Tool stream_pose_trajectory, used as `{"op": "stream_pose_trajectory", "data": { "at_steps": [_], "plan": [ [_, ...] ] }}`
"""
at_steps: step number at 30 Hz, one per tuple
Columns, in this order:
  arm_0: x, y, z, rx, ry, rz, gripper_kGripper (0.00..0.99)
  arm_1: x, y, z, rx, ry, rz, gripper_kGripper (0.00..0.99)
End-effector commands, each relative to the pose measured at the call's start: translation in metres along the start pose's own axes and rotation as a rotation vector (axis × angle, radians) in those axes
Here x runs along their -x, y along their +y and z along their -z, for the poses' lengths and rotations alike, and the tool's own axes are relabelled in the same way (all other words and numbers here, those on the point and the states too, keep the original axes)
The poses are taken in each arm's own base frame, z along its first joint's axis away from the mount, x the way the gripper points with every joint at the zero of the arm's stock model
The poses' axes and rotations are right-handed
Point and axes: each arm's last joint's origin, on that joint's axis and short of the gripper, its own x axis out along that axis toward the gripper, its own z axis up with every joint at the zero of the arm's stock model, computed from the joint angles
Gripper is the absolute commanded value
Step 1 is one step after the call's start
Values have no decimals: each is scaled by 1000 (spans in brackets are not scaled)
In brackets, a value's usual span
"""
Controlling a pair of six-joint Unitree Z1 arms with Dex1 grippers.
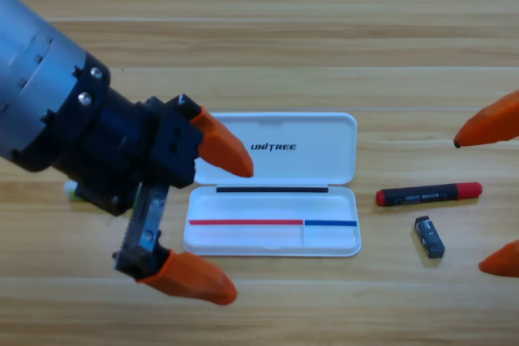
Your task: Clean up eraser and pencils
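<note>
The black pencil with red ends (428, 194) lies flat on the table just right of the open white case (324, 164). Below it sits the small dark eraser (430, 237), slightly slanted. Only a pale green tip of the green pencil (71, 190) shows at the left; the left arm covers the rest of it. My left gripper (242, 234) hangs large over the case's left end, open and holding nothing. At the right edge my right gripper (468, 204) is cut off down to its two orange jaws, open, one above and one below the pencil and eraser.
The case's lid, printed UNITREE, lies folded back above its shallow tray (272, 250), in the middle of the wooden table (324, 38).
</note>
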Motion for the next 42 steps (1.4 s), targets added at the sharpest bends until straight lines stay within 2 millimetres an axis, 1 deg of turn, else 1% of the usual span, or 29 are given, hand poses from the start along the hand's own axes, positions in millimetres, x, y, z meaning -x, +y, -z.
{"op": "stream_pose_trajectory", "data": {
  "at_steps": [1, 5, 11, 13, 16, 18, 20, 23, 25, 29, 32, 34, 37, 40, 42],
  "plan": [
    [-8, -3, 0, 1, 34, 6, 962, -16, 2, 8, -16, 53, -26, 986],
    [-8, -3, 1, -4, 46, 8, 963, -13, 3, 9, -16, 46, -22, 986],
    [-12, -3, 4, -9, 65, 14, 980, -4, 6, 15, -45, 39, 10, 986],
    [-13, -3, 4, -9, 72, 13, 988, -3, 1, 17, -81, 53, 50, 986],
    [-13, -2, 3, -14, 79, 2, 989, 1, -6, 21, -186, 103, 137, 988],
    [-3, -1, -3, -46, 72, -9, 989, 2, -13, 25, -258, 156, 217, 986],
    [11, 4, -10, -76, 77, -30, 989, -3, -21, 28, -338, 208, 287, 986],
    [36, 24, -12, -83, 102, -95, 988, -21, -36, 34, -485, 287, 402, 986],
    [50, 40, -8, -80, 123, -138, 988, -39, -48, 39, -546, 357, 457, 979],
    [72, 64, 9, -85, 177, -196, 988, -80, -70, 44, -631, 481, 445, 946],
    [86, 80, 23, -102, 230, -229, 988, -106, -84, 47, -690, 532, 437, 922],
    [91, 88, 34, -123, 282, -247, 988, -120, -91, 48, -743, 559, 438, 896],
    [95, 106, 49, -124, 343, -257, 988, -140, -99, 53, -827, 610, 445, 894],
    [100, 126, 60, -123, 386, -255, 986, -156, -103, 60, -908, 664, 450, 896],
    [98, 137, 70, -125, 414, -235, 985, -165, -104, 66, -950, 694, 451, 896]
  ]
}}
